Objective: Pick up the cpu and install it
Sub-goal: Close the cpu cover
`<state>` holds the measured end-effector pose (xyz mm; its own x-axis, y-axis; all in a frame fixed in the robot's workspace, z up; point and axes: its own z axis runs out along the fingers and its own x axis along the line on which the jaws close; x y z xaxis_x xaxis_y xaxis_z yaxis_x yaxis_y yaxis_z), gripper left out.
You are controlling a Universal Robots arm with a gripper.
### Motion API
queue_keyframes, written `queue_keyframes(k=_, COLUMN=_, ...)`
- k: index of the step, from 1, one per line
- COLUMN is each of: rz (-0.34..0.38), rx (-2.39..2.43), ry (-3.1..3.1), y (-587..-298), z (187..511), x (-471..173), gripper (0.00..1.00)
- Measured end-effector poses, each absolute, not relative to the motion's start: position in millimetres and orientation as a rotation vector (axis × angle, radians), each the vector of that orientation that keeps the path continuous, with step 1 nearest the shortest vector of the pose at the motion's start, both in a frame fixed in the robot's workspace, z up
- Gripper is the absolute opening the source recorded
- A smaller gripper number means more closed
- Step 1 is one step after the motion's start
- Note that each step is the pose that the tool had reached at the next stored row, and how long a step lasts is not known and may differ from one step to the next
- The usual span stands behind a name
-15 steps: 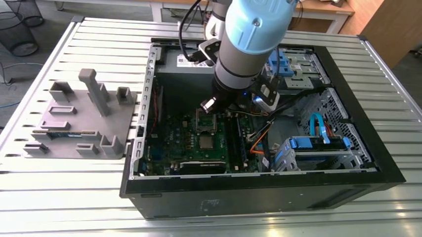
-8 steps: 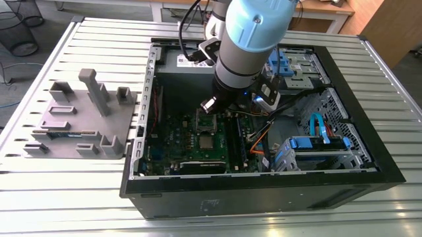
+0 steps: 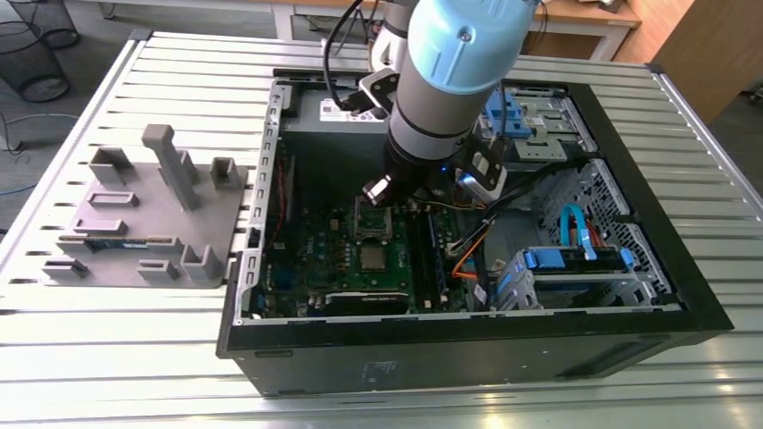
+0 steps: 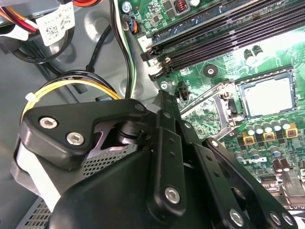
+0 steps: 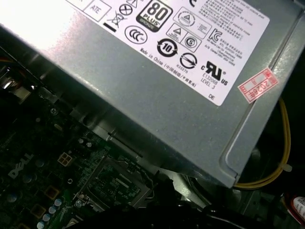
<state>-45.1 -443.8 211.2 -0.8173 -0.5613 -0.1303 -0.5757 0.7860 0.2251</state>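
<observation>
Silver-topped with a thin pale rim, the cpu (image 4: 267, 98) lies flat and square inside the socket on the green motherboard (image 3: 316, 264) and is not in the grasp of the gripper (image 4: 200, 181). The metal retention frame (image 4: 209, 95) stands raised at one edge of the socket, leaving the chip's top uncovered. In the second wrist view the black linkage of the gripper sits near the socket but apart from the cpu; the gripper is shut on nothing. Long black memory slots (image 4: 228, 33) run beside the socket. In the exterior view the arm (image 3: 459, 63) reaches down into the open computer case (image 3: 477, 357), its lower end over the board just beside the raised frame. The grey power supply (image 5: 157, 86) lies close to the wrist. The case rests on a slatted metal worktop (image 3: 143, 357), with a grey fixture tray (image 3: 143, 223) on the exterior view's left.
</observation>
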Motion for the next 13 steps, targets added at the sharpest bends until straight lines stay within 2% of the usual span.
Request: queue_keyframes(k=13, rz=0.393, rx=-0.929, ry=2.916, y=-446.5, z=219.7, x=-45.1, gripper=0.11)
